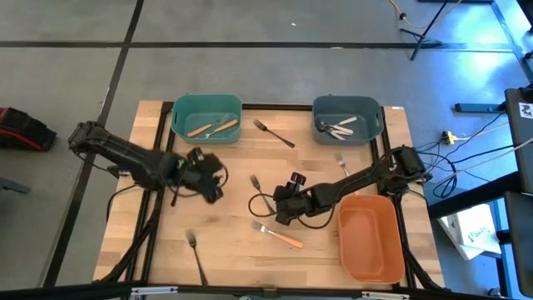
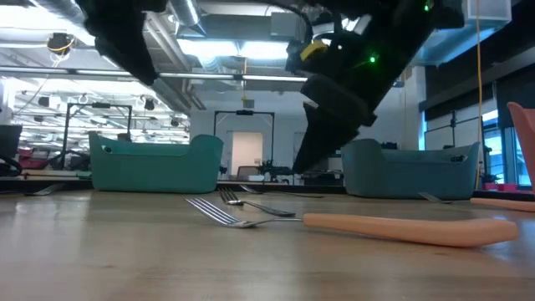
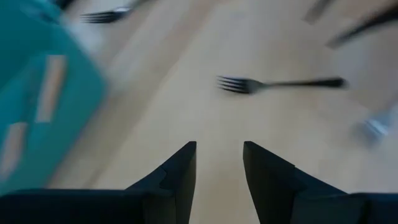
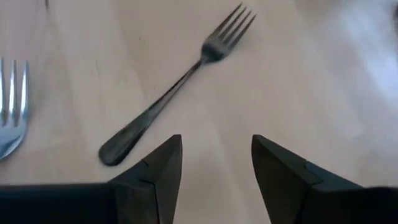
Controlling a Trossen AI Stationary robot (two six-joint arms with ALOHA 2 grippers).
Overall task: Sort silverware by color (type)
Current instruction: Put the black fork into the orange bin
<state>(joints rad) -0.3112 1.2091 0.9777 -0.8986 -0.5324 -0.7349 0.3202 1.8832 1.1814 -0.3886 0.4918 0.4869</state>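
The right gripper (image 4: pixel 214 177), fingers partly open and empty, hovers just beside the dark all-metal fork (image 4: pixel 180 81) lying flat mid-table, so a slightly off-centre descent could nudge its thin handle aside.

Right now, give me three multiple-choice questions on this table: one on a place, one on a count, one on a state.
1. Where is the orange plastic bin?
A. by the right arm
B. by the left arm
C. table centre
2. How many plastic bins?
A. two
B. three
C. four
3. The right end effector is:
A. open, empty
B. shut on a fork
C. inside a bin

Answers:
1. A, it sits at the table's right edge.
2. B, teal plastic bin, blue-grey plastic bin, orange one.
3. A, nothing between its spread fingers.
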